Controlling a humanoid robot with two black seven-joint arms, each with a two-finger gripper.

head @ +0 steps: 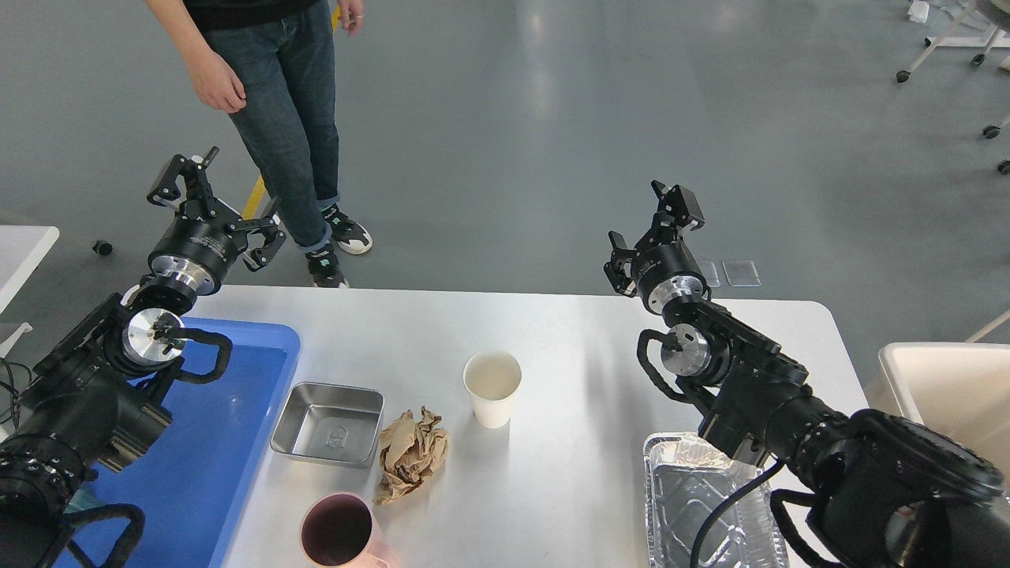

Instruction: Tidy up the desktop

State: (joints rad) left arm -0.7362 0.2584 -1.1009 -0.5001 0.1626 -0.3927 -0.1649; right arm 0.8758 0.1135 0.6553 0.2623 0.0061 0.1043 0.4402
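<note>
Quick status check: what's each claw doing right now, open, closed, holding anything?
Left claw: open, empty, raised beyond the desktop's far edge.
Right claw: open, empty, also raised.

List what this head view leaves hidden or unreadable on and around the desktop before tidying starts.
- Foil tray: its right side is covered by the right arm, its near end cut by the bottom edge.
- Pink cup: base cut by the bottom edge; inside too dark to read.
- Blue tray: left part hidden behind the left arm.
- Beige bin: cut by the right edge, contents unseen.
- Steel pan: embossed mark too small to read.
</note>
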